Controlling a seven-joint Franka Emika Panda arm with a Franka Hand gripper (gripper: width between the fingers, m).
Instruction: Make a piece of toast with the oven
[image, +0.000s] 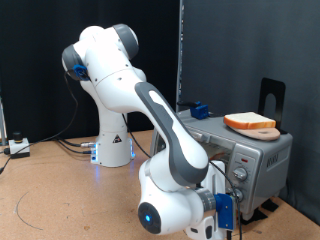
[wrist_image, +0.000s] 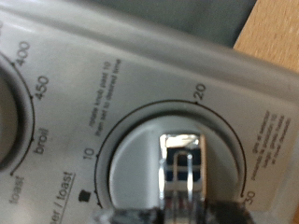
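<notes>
A black curtain backs the scene, and a brown wooden tabletop (image: 50, 185) carries all the equipment. The white robot arm (image: 120, 80) stands on its base toward the far edge of the tabletop and bends down and forward to the near edge.

The oven (image: 245, 150) sits at the exterior view's right side of the tabletop. It is a silver-grey box with its knob panel facing the near left. A round wooden board (image: 262, 130) lies on the oven's roof, and a piece of toast (image: 250, 122) with a pale face and orange-brown crust rests flat on that board. A black bracket (image: 272, 95) stands upright behind the board, and a small blue item (image: 200, 108) sits at the far end of the roof.

The gripper (image: 225, 205) is low at the near edge of the tabletop, directly in front of the knob panel of the oven. In the exterior view its jaws are hidden behind the blue-and-white hand, so from that view their state cannot be determined.

The wrist view is filled by the knob panel (wrist_image: 84, 65). A timer dial (wrist_image: 182, 163) with a chrome grip sits in a ring marked 10, 20 and 30. Part of a second dial (wrist_image: 11, 103), marked 400, 450 and broil, shows at the frame edge. The dial's chrome grip lies right at the gripper; whether the jaws pinch it cannot be told.
</notes>
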